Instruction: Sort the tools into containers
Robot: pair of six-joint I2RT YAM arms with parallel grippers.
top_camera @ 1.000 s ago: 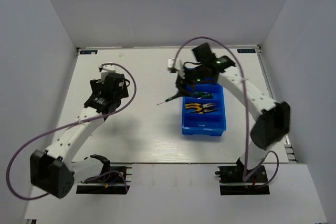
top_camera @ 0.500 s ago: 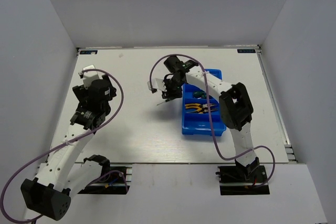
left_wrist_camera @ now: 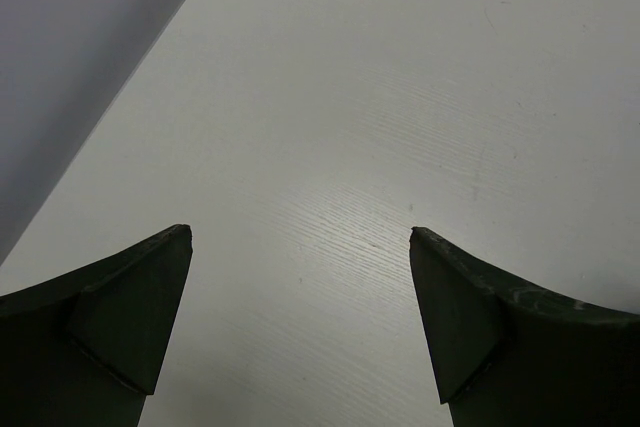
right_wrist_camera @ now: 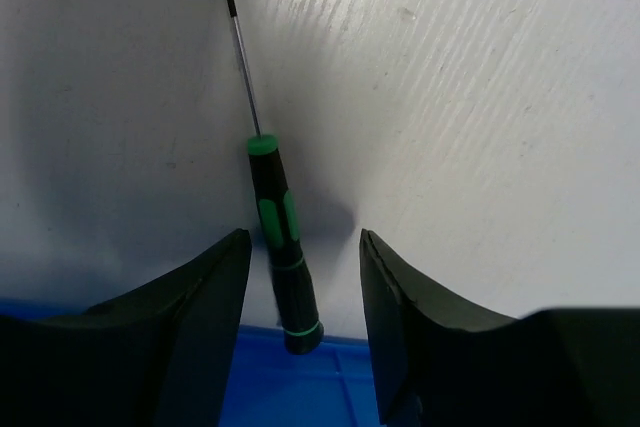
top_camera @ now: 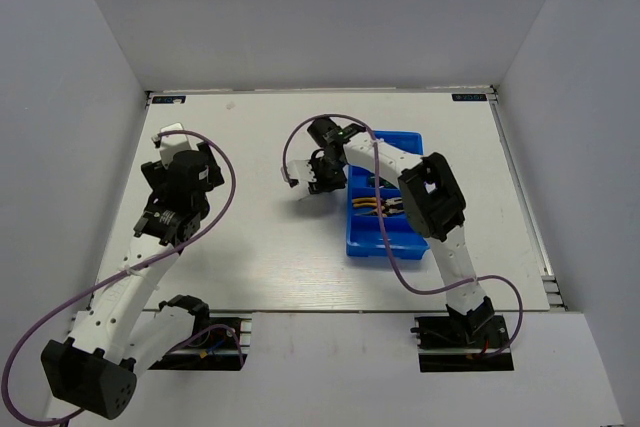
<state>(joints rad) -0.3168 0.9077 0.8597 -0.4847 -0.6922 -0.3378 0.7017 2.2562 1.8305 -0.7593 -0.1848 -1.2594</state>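
A slim dark-green screwdriver [right_wrist_camera: 275, 217] lies on the white table, its handle end against the left wall of the blue tray [right_wrist_camera: 300, 387] and its thin shaft pointing away. My right gripper [right_wrist_camera: 305, 237] is open and low over it, one jaw on each side of the handle with a gap on both sides. From above, the right gripper [top_camera: 318, 179] sits at the left edge of the tray [top_camera: 385, 250], and the tool's tip [top_camera: 304, 195] pokes out beside it. Yellow-handled pliers [top_camera: 372, 209] lie in a middle compartment. My left gripper [left_wrist_camera: 300, 234] is open and holds nothing.
The left gripper [top_camera: 165, 159] hovers over bare table near the left wall. The right arm reaches across the tray and hides part of its compartments. White enclosure walls bound the table on the left, the back and the right.
The right arm swung from the tray's far end to its left edge and came down around the screwdriver, its jaws narrowing. The left arm shifted left, then stayed still.
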